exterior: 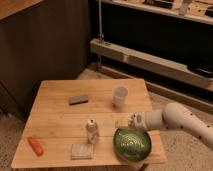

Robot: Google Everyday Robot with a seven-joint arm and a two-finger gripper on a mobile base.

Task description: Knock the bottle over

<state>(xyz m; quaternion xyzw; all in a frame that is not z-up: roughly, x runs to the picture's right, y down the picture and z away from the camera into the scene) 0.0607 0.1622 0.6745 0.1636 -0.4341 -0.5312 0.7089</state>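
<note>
The white arm (175, 119) reaches in from the right, forearm almost level, its claw (122, 122) pointing left low over the worktop (55, 120). Whether the claw is apart or together cannot be told. The bottle (92, 131) stands left of the claw, near but apart, upright, its long axis vertical, cap up.

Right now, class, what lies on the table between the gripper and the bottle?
Only bare table, as the camera view shows. The gripper is beside the green bowl, apart from the bottle.
</note>
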